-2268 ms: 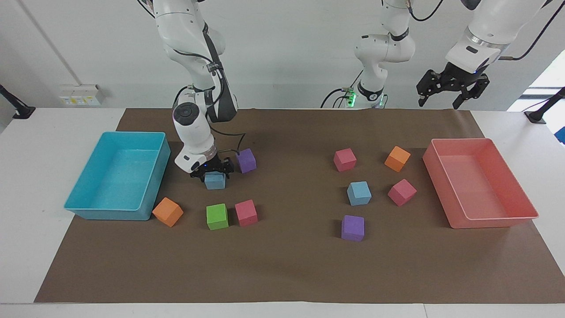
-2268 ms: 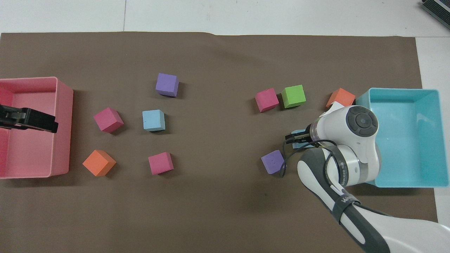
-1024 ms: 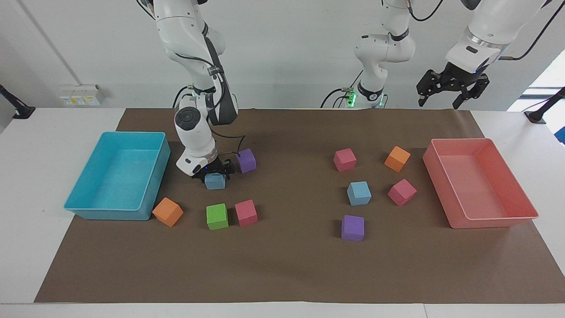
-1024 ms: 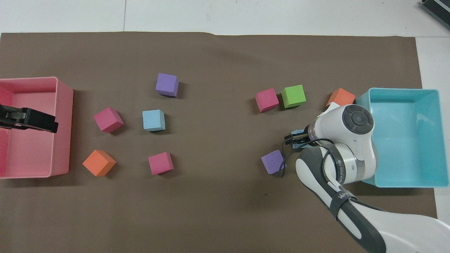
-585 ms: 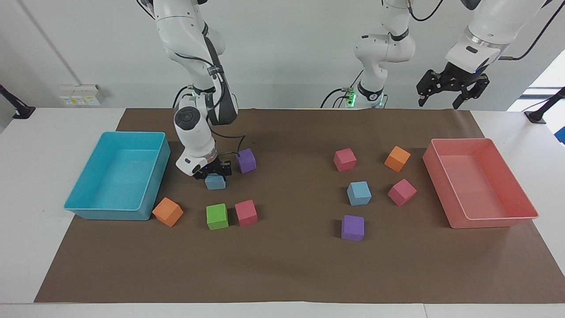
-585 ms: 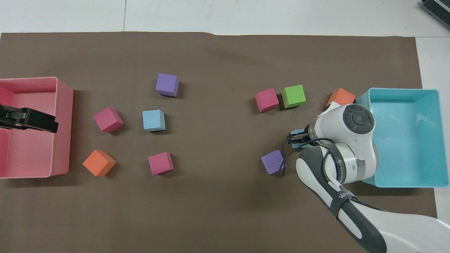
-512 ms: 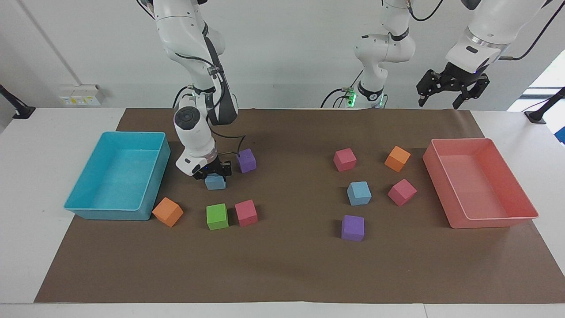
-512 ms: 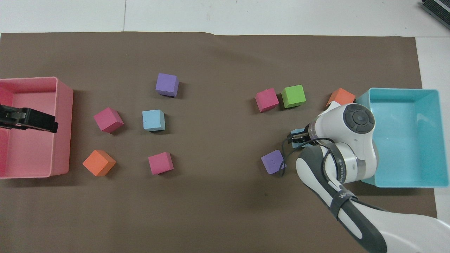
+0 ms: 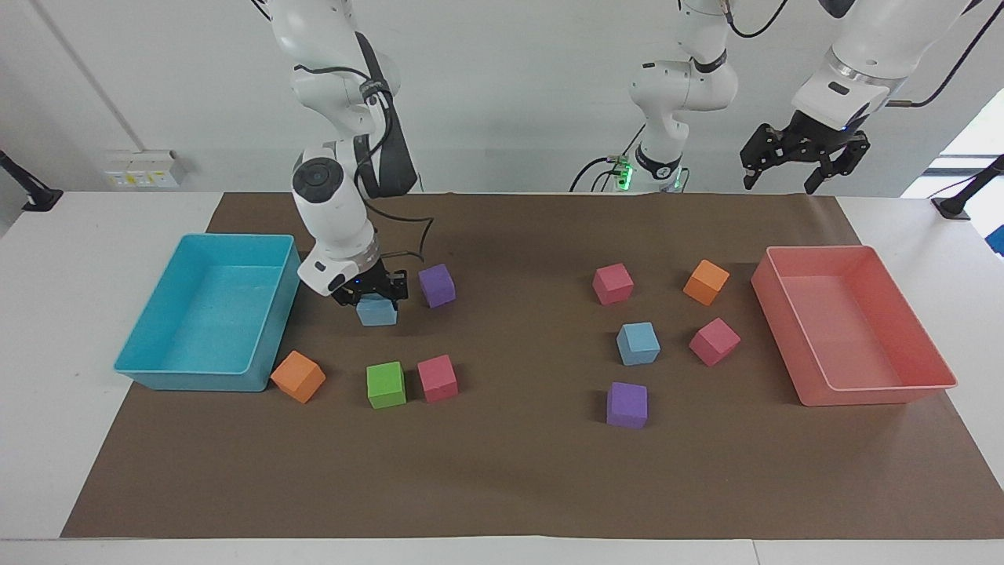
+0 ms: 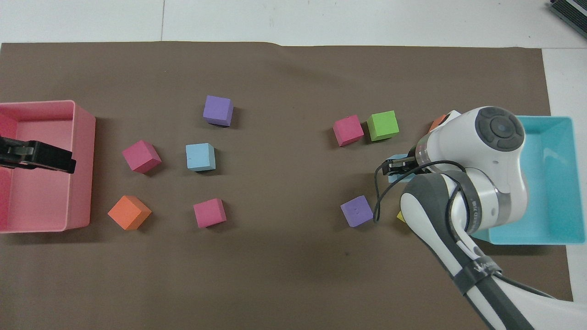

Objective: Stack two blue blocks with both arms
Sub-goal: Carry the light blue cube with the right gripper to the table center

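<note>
One blue block (image 9: 377, 313) hangs just above the brown mat beside the teal tray, with my right gripper (image 9: 375, 300) shut on it from above. In the overhead view the right gripper (image 10: 397, 167) and arm hide most of this block (image 10: 394, 177). The second blue block (image 9: 638, 343) (image 10: 200, 156) rests on the mat toward the left arm's end, among pink, orange and purple cubes. My left gripper (image 9: 803, 159) (image 10: 39, 156) waits open, high over the pink tray's end nearest the robots, holding nothing.
The teal tray (image 9: 157, 369) stands at the right arm's end, the pink tray (image 9: 878, 388) at the left arm's end. A purple cube (image 9: 436, 284) lies close beside the held block. Green (image 9: 386, 384), pink (image 9: 437, 378) and orange (image 9: 298, 377) cubes lie farther from the robots.
My right gripper closed on the blue block and raised it slightly off the mat, shifting a little toward the teal tray. The left arm has not moved.
</note>
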You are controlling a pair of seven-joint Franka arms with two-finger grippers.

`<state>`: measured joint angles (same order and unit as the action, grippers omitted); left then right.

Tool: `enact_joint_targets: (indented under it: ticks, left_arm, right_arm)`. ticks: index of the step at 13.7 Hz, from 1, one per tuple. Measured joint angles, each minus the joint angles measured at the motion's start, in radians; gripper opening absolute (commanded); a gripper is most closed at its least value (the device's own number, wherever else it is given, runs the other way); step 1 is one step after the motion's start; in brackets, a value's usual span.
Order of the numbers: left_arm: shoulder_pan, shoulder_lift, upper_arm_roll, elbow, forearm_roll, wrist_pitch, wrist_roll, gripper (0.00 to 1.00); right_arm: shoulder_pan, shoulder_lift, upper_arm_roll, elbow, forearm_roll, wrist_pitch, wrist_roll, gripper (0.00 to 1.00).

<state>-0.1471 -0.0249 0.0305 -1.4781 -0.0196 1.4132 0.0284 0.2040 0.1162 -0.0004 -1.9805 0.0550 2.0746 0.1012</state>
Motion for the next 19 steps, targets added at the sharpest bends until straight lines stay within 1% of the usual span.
enact_joint_targets:
  ticks: [2, 5, 7, 10, 15, 19]
  left_arm:
    - [0.000, 0.000, 0.000, 0.000, 0.000, 0.000, 0.000, 1.00]
    - [0.000, 0.000, 0.000, 0.000, 0.000, 0.000, 0.000, 1.00]
    - [0.000, 0.000, 0.000, 0.000, 0.000, 0.000, 0.000, 1.00]
    - [0.000, 0.000, 0.000, 0.000, 0.000, 0.000, 0.000, 1.00]
    - [0.000, 0.000, 0.000, 0.000, 0.000, 0.000, 0.000, 1.00]
    - [0.000, 0.000, 0.000, 0.000, 0.000, 0.000, 0.000, 1.00]
  right_arm:
    - [0.021, -0.014, 0.001, 0.057, 0.000, -0.073, 0.035, 0.00]
    - [0.078, -0.008, 0.002, 0.091, 0.000, -0.082, 0.117, 0.00]
    - [0.116, 0.015, 0.002, 0.118, -0.001, -0.082, 0.174, 0.00]
    - [0.192, 0.086, 0.003, 0.194, -0.001, -0.082, 0.293, 0.00]
    - [0.316, 0.234, 0.004, 0.305, -0.001, -0.082, 0.462, 0.00]
    - [0.349, 0.307, 0.003, 0.363, -0.001, -0.075, 0.505, 0.00]
